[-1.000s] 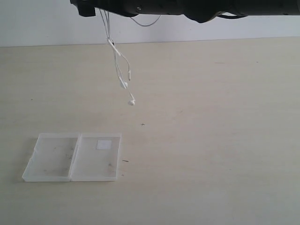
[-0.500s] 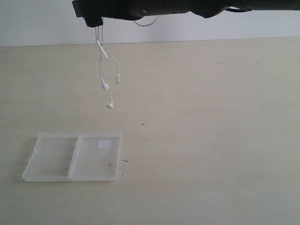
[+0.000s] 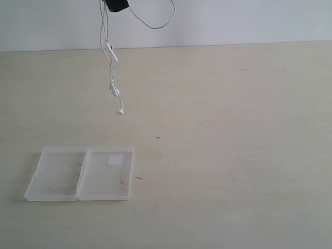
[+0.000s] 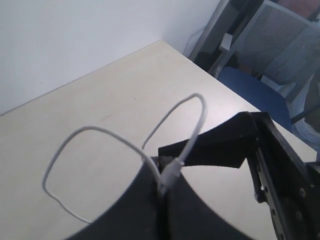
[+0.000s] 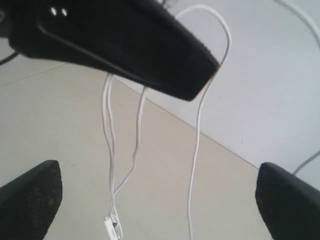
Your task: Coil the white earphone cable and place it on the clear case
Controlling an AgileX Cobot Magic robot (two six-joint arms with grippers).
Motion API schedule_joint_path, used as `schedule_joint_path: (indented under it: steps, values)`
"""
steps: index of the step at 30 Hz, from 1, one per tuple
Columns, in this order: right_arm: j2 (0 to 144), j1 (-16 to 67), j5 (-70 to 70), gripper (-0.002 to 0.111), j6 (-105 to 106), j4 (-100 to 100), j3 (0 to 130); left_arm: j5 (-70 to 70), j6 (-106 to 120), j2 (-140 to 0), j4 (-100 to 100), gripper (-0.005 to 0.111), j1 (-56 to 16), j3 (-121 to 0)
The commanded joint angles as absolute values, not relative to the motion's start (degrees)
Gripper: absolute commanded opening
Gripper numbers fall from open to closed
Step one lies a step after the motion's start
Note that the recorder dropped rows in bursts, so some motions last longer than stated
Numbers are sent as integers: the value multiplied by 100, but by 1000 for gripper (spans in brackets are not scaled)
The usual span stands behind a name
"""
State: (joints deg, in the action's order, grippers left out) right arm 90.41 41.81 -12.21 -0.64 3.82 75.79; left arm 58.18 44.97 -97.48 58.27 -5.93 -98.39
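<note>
Left claw (image 4: 161,184) dangles white earphone cable (image 3: 110,51); clear case (image 3: 57,176) open

No text, brand, number or sign can be read anywhere; on the small white square sticker (image 3: 114,160) of the clear case (image 3: 57,179), laid open toward the worktop's (image 3: 233,155) near left corner, no print can be made out.

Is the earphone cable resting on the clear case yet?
No, the white earphone cable dangles from the left pincer in the air above the table, well apart from the clear case.
</note>
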Motion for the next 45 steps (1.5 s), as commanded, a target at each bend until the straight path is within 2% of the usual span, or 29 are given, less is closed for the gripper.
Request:
schedule_joint_path:
  steps: [1,8,17,25,41,45]
  values:
    - [9065,4013,-1406,105,-242,502,7577,5900,4445,-9731,5937,0,-584,-9878]
    - [9065,3846,-1572,105,-316,645,7577,5994,4445,-9731,5922,0,-584,-9878]
    - [9401,3787,-605,105,-316,850,7577,6098,4445,-9731,5933,0,-580,-9878]
    - [9641,3584,-291,105,-467,738,7577,6134,4445,-9731,5933,0,-580,-9878]
    - [9411,3596,-807,105,-274,708,7577,6027,4621,-9809,6153,0,-580,-9878]
    - [9411,3596,-807,105,164,127,7577,6153,4972,-9907,6419,0,-580,-9878]
